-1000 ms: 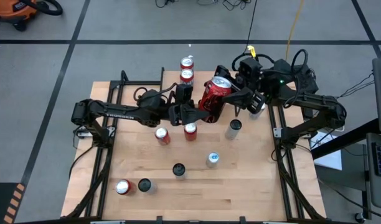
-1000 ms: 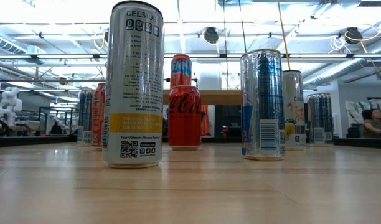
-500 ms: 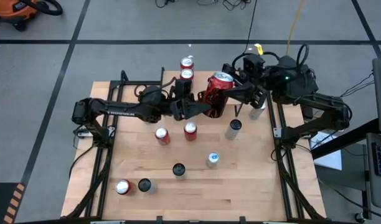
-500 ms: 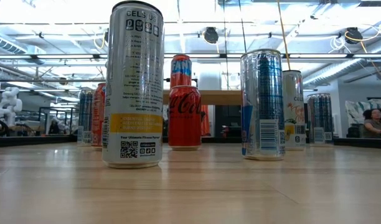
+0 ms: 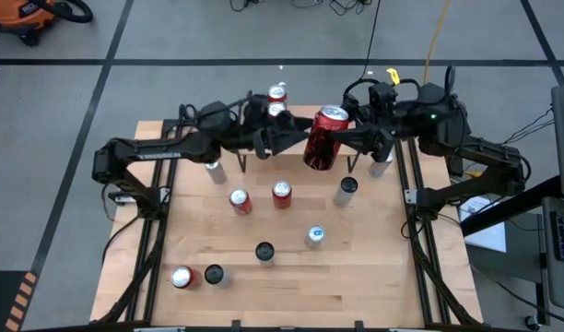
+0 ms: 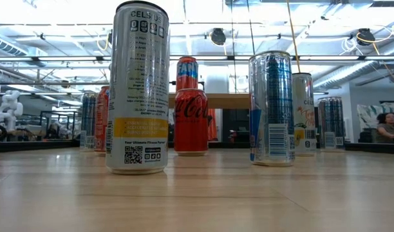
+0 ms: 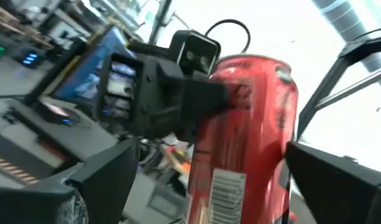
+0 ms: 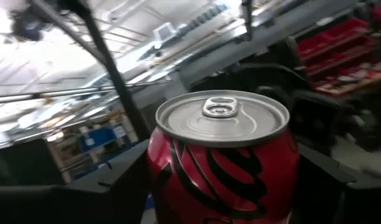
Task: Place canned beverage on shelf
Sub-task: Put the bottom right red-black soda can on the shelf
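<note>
1. While the job is only partway done, many spare cans are standing on the wooden table (image 5: 356, 286). At the near end, a tall white Celsius can (image 6: 137, 87) and a blue can (image 6: 271, 107) are standing up straight, well apart from each other.
2. A little farther back, a red Coca-Cola can (image 6: 191, 121) is standing on the table, with more cans waiting to each side of it.
3. Past those, the right gripper (image 5: 335, 136) is holding a red soda can (image 5: 325, 138) up in the air above the far part of the table. Its fingers are squeezing the can's sides, and the can is leaning a bit.
4. Just beside that can, the left gripper (image 5: 287, 140) is hanging with its fingers spread wide. Those fingers (image 7: 103, 180) are sitting out to each side of the can and are not gripping it.
5. At the far end, the small shelf (image 6: 232, 101) is waiting on its thin black legs. Two cans (image 5: 276, 93) are already standing on its wooden top, one just behind the other.
6. So the lifting is looking done, and the putting down is what is left. I am guessing the right gripper is needing to carry the red can over to a bare spot on the shelf, stand it up straight, and then open up. The left arm is needing to keep out of the way.
</note>
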`<act>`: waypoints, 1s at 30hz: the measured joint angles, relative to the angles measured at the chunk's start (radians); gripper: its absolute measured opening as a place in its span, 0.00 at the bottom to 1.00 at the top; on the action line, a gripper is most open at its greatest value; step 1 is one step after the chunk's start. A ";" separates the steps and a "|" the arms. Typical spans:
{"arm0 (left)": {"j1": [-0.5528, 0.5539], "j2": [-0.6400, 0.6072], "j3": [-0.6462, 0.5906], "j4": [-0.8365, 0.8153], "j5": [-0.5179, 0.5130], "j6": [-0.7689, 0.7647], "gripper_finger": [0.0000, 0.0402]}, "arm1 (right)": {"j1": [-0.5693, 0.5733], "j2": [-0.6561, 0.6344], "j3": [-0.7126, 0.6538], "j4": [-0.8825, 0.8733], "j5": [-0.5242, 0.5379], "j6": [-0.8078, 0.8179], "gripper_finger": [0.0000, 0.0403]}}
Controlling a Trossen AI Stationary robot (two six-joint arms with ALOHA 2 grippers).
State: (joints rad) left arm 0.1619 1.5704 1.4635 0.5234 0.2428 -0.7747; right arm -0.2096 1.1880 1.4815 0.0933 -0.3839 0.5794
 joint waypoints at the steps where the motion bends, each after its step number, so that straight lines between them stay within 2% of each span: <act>1: 0.004 -0.014 0.000 -0.033 -0.006 0.012 0.99 | 0.000 -0.002 0.000 -0.024 0.021 -0.001 0.70; 7: 0.002 -0.119 0.000 -0.272 -0.110 0.109 0.99 | 0.000 -0.001 0.000 -0.112 0.206 0.003 0.70; 11: -0.034 -0.159 0.000 -0.408 -0.232 0.189 0.99 | 0.002 -0.001 0.000 -0.183 0.368 0.006 0.70; 17: -0.113 -0.164 0.000 -0.459 -0.442 0.358 0.99 | 0.002 -0.001 0.000 -0.230 0.526 0.016 0.70; 23: -0.152 -0.125 0.000 -0.459 -0.607 0.458 0.99 | 0.002 -0.001 0.000 -0.270 0.590 0.045 0.70; 30: -0.129 -0.080 0.000 -0.452 -0.601 0.469 0.99 | 0.002 0.013 0.000 -0.319 0.593 0.071 0.70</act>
State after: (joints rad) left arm 0.0327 1.4904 1.4631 0.0718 -0.3586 -0.3056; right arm -0.2073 1.2015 1.4818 -0.2253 0.2092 0.6506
